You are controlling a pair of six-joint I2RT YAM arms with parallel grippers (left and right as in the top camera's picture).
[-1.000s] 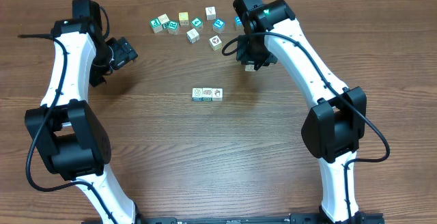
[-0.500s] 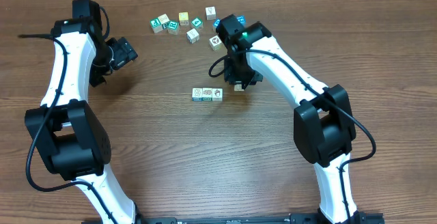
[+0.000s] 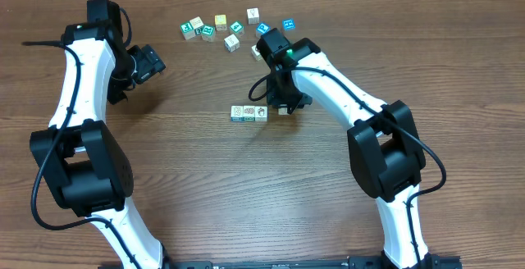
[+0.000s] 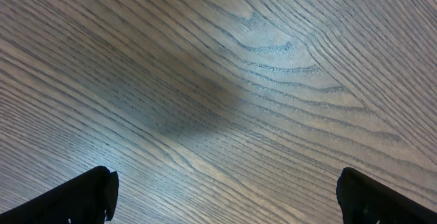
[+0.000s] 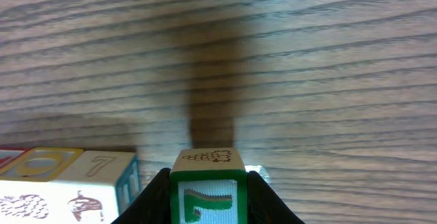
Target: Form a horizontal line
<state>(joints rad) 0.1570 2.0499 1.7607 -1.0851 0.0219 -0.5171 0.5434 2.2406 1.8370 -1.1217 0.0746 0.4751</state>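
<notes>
Right gripper (image 3: pixel 283 108), arm bent low over the table (image 3: pixel 205 179), is clamped on a green-sided cube (image 5: pixel 208 183) just beside the horizontal line (image 3: pixel 248 112); left gripper (image 3: pixel 153 61) is held spread, well apart

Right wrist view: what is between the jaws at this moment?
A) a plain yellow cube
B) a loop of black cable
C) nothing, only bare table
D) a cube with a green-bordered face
D: the right gripper has its dark jaws closed on either side of a picture cube with a green-bordered face, low over the table beside the row of cubes at the lower left of that view.
</notes>
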